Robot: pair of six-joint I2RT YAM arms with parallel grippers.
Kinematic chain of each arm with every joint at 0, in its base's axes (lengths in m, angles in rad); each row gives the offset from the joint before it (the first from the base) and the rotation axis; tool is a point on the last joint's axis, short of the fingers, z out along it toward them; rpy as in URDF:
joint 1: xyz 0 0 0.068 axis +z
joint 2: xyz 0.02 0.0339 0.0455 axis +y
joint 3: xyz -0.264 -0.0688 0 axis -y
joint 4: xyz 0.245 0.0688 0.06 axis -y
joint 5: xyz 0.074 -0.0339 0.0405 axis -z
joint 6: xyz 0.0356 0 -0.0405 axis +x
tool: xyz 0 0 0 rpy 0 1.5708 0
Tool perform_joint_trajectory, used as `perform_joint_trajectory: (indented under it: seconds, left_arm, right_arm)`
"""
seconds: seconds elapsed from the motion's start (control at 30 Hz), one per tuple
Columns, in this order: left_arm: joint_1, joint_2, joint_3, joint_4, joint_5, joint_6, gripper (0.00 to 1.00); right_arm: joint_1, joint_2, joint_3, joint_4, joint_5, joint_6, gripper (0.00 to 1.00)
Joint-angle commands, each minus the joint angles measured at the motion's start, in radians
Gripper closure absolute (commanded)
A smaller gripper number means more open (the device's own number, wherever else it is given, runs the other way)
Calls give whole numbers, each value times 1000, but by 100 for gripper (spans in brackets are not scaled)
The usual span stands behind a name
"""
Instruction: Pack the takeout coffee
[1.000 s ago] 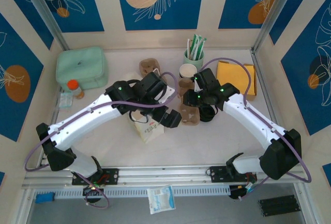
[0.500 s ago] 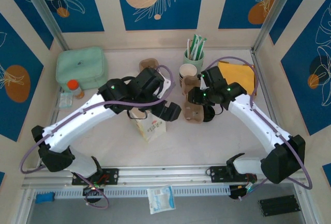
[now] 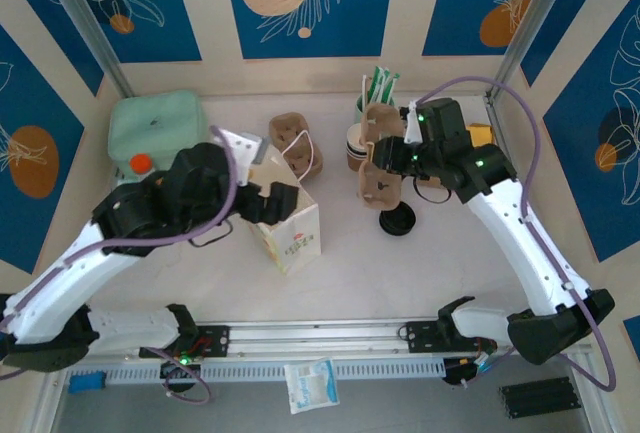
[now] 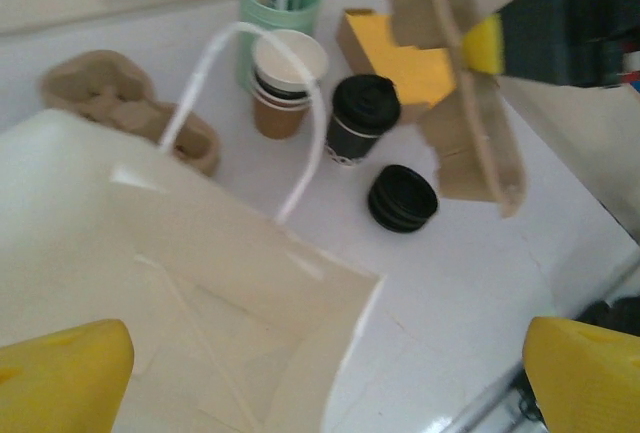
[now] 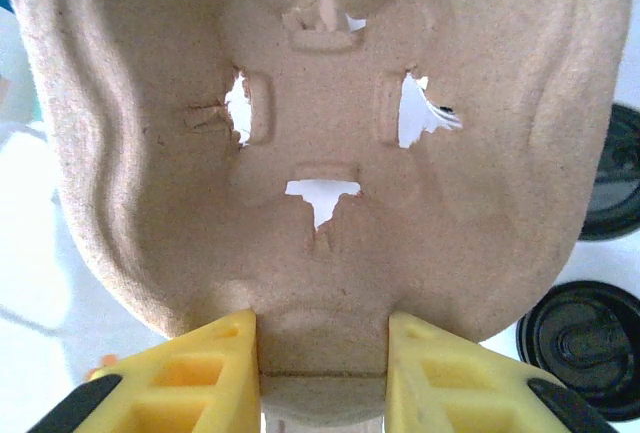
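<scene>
Takeout coffee [image 4: 363, 125] upright, long axis vert.

Pulp, paper, plastic
The cup carrier [image 5: 320, 153] is matt, fibrous pulp; the bag [image 4: 150, 283] is smooth cream paper; the lid on the takeout coffee [image 4: 362, 118] is semi-gloss black plastic; the worktop [image 4: 480, 283] is smooth and faintly glossy

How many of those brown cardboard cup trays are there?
2. One cup tray lies flat beyond the paper bag. A second cup tray is clamped in the right gripper, up in the air. More could be hidden.
</scene>
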Motion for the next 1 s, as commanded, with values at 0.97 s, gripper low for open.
perform_joint_trajectory:
  seconds: [0.97]
  left_arm:
    - [359,-273,-392,69,42,-83,40]
  right_arm:
    - [457,685,1096,-357,63,-114,70]
